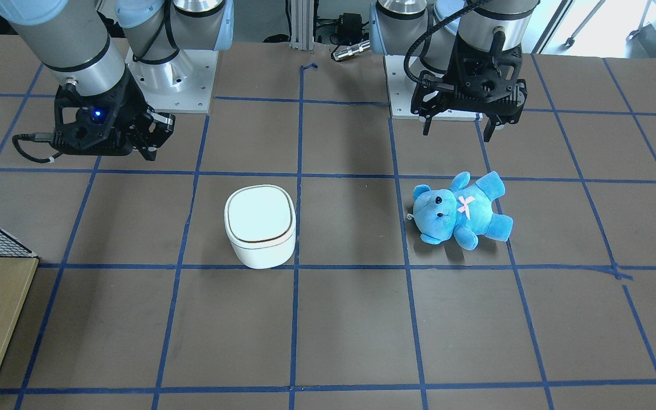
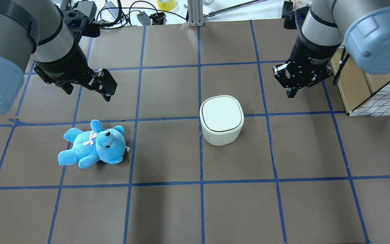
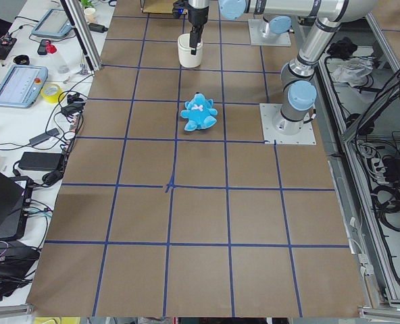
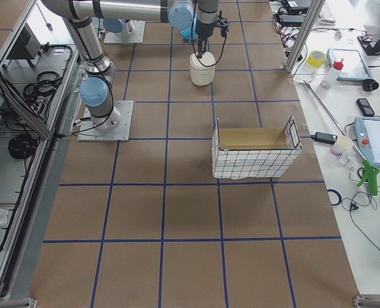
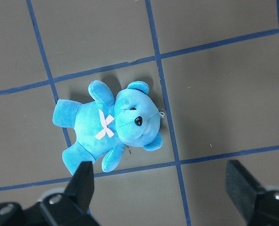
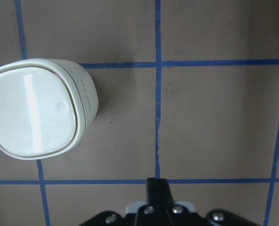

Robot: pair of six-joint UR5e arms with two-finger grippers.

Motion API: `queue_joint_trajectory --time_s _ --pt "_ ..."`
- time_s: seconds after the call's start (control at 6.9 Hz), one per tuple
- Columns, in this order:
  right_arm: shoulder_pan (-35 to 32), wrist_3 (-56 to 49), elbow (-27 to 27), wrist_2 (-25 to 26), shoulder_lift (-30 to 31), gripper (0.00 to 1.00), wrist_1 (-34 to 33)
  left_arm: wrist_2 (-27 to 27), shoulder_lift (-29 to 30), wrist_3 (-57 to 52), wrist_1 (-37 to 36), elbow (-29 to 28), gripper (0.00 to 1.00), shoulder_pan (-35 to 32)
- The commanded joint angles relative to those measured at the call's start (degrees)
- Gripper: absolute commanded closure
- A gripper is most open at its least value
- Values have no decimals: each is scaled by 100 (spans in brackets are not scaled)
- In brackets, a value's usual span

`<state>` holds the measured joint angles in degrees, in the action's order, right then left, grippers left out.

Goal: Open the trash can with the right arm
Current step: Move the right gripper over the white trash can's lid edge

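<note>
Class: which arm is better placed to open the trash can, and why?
The right. The right gripper, shut, hangs close beside the closed trash can; the left gripper, open, hovers near the blue bear, farther from the can.

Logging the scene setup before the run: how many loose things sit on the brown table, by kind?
White plastic trash can: 1
Blue plush teddy bear: 1
White wire-mesh basket: 1
Total: 3
</note>
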<state>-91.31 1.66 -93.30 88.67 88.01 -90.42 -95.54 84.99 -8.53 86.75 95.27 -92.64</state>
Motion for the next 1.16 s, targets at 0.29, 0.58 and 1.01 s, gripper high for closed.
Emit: queue_joint_trajectory --time_s 0.29,0.58,1.01 --pt "-458 457 -616 -260 -443 100 -1335 0 0 0 0 0 0 0" --pt "-527 850 -935 -359 -452 100 -1758 0 0 0 0 0 0 0" --pt "-843 950 -935 -359 -619 100 -2030 0 0 0 0 0 0 0"
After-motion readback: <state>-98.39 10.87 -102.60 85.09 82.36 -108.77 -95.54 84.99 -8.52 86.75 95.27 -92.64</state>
